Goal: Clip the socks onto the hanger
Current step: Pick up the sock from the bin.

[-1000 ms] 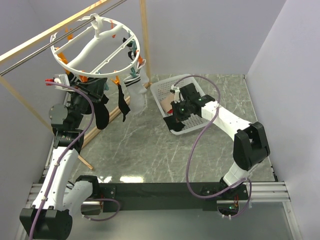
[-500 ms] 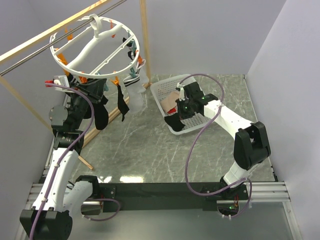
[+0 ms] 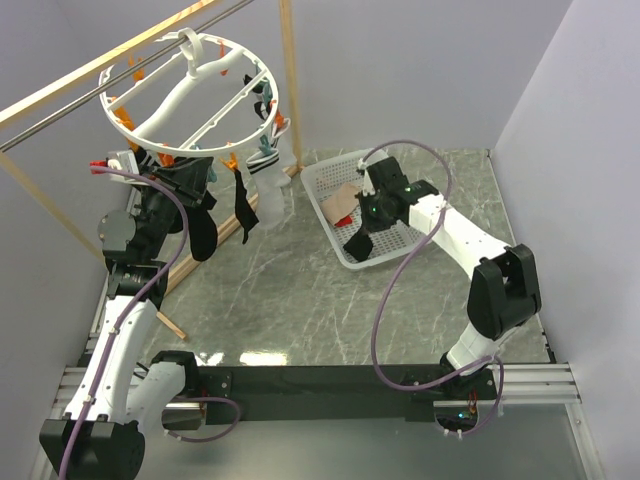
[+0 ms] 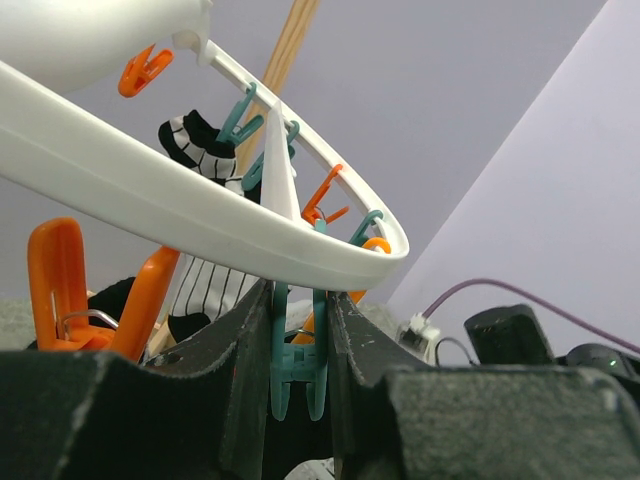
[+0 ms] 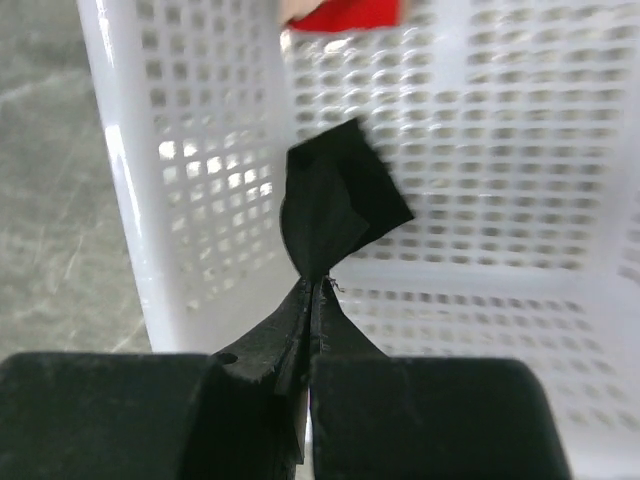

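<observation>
Compared with a second earlier, the right gripper (image 5: 312, 290) has moved a little over the white mesh basket (image 3: 318, 180) toward its far rim, carrying a black sock (image 5: 335, 205) that it already held; the left arm and the hanger (image 4: 150, 195) have not shifted. We see the right jaws fully closed, pinching the sock by a small fold at its edge, so that the rest of the fabric hangs free below the fingers and just above the basket floor. We judge that this thin grip leaves most of the sock free to be offered to a clip. The sock is well apart from the hanger, lower and to its right. The left gripper (image 4: 297, 350) sits directly beneath the near rim of the hanger, its two fingers closed against either side of a teal clip (image 4: 297, 375) that hangs from the ring. We take this hold as steadying the hanger and readying that clip for the incoming sock. Two black socks (image 3: 245, 205) and a striped white sock (image 3: 270, 185) already hang from clips under the hanger's rim. A tan and red item (image 3: 343, 200) remains in the basket.
</observation>
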